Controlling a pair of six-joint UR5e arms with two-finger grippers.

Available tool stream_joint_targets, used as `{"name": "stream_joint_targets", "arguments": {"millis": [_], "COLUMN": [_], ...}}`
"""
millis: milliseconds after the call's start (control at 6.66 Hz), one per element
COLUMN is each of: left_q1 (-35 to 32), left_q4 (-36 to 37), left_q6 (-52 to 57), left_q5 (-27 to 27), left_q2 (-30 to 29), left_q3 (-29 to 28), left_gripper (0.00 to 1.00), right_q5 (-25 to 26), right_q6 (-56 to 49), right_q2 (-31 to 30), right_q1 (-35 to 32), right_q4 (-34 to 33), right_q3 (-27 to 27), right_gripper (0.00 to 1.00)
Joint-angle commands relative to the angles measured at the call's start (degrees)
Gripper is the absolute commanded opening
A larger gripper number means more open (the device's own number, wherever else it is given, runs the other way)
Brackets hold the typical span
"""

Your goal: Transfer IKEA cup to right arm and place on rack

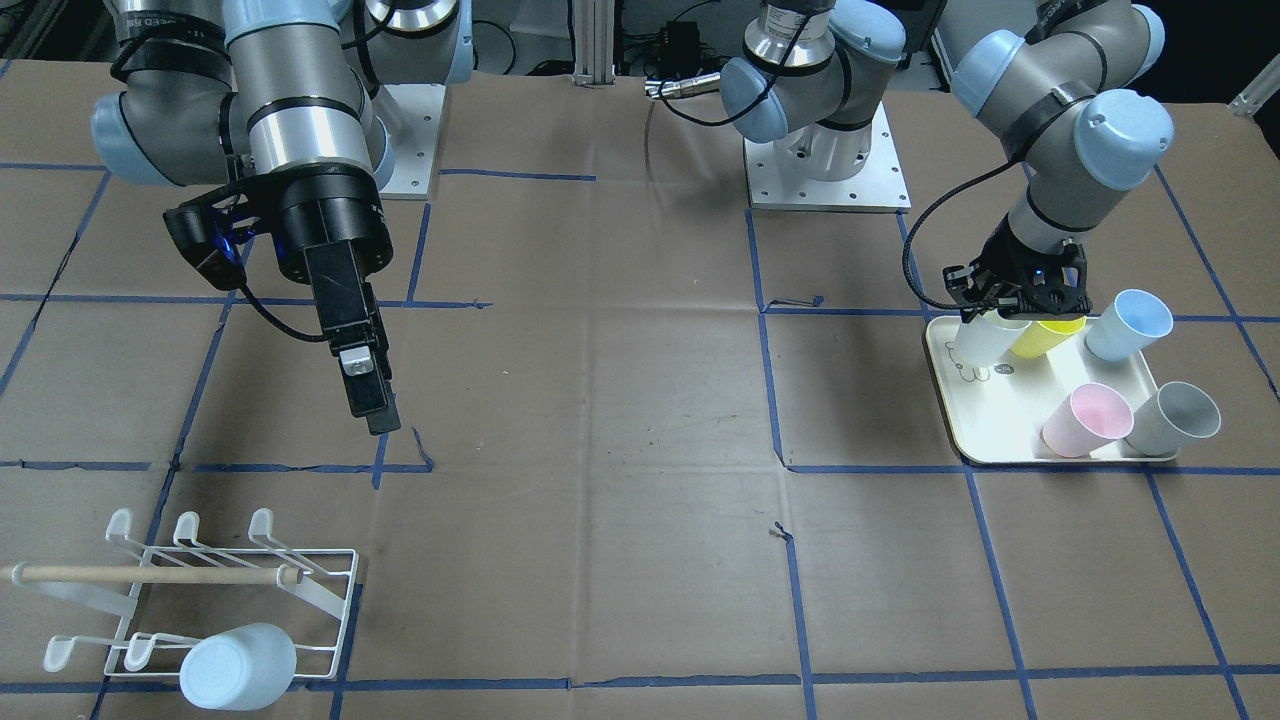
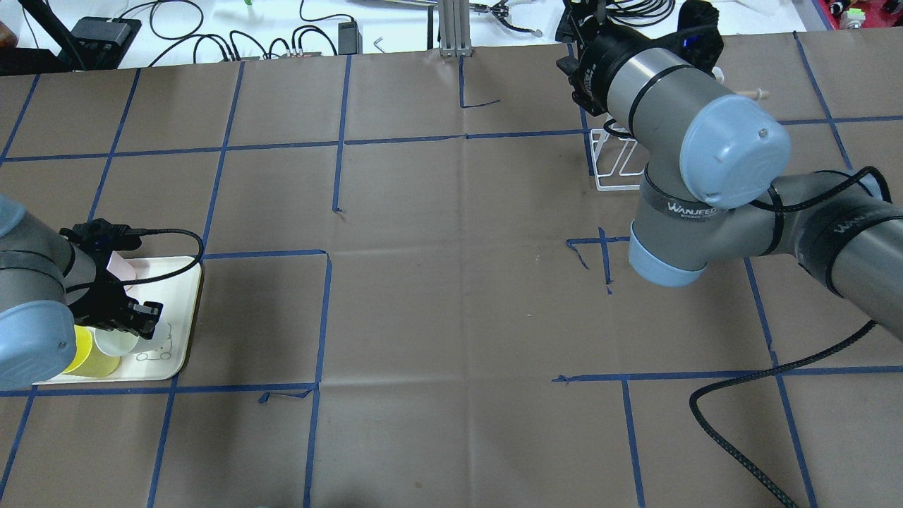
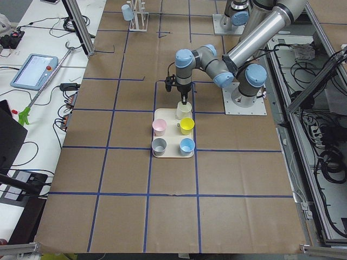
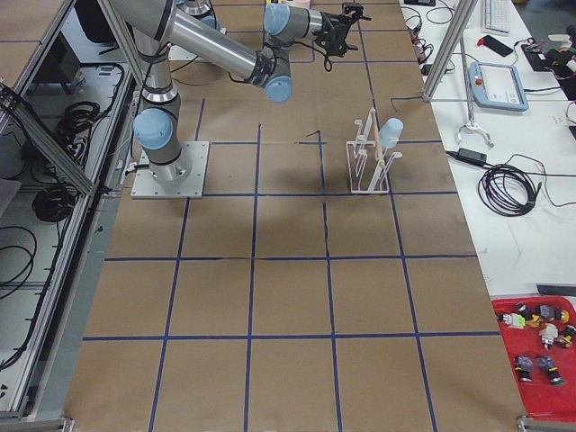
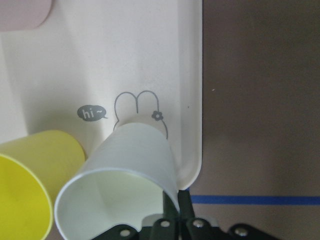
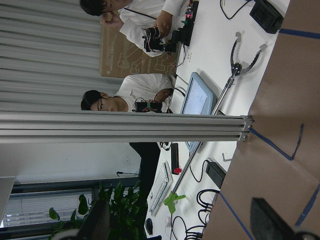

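In the front-facing view the cream tray (image 1: 985, 425) lies at 3 o'clock on the table (image 1: 620, 400). The left gripper (image 1: 1003, 316) stands over the tray's 11 o'clock corner, clamped on the white cup (image 1: 982, 344). In the left wrist view its fingers (image 5: 184, 206) pinch the cup's wall at the rim, over the rabbit drawing (image 5: 137, 107). A yellow cup (image 1: 1048, 337) stands just beside it, with blue (image 1: 1128, 325), pink (image 1: 1085, 420) and grey (image 1: 1172, 418) cups elsewhere on the tray. The right gripper (image 1: 378, 410) hangs at 10 o'clock, its jaws spread wide in its wrist view. The rack (image 1: 230, 590) sits at 8 o'clock, with a pale blue cup (image 1: 240, 665) on a prong at its 6 o'clock edge.
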State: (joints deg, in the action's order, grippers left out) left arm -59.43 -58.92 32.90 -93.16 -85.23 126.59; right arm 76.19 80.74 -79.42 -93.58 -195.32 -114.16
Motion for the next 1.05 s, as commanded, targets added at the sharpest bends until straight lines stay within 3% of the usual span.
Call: {"name": "stream_joint_targets", "arguments": {"millis": [0,300,601,901], "left_q1": [-2.44,-2.89,-4.55,-5.25], "left_q4": [-14.29,-28.12,-29.33,-23.30], "left_q6": [-0.29,-0.38,0.32,3.03], "left_q5": [2.37,2.72,7.35,27.50], "left_q2": [0.68,-1.07,-5.18,-10.11], "left_q3": [-13.14,-28.09,-35.34,-39.74], "left_gripper": [0.00,0.00,0.00,0.00], "right_q5": [0.02,0.02,0.02,0.02], "right_q6": [0.03,0.03,0.03,0.03], "right_q2": [-0.29,-0.30,-0.30,-0.30], "right_q1": [0.33,0.59,0.68,0.68], "right_q4": [-0.06,-0.15,-0.15,-0.06], "right_q3": [0.08,-0.01,-0.01,-0.01], "right_gripper": [1.00,1.00,1.00,1.00]}}
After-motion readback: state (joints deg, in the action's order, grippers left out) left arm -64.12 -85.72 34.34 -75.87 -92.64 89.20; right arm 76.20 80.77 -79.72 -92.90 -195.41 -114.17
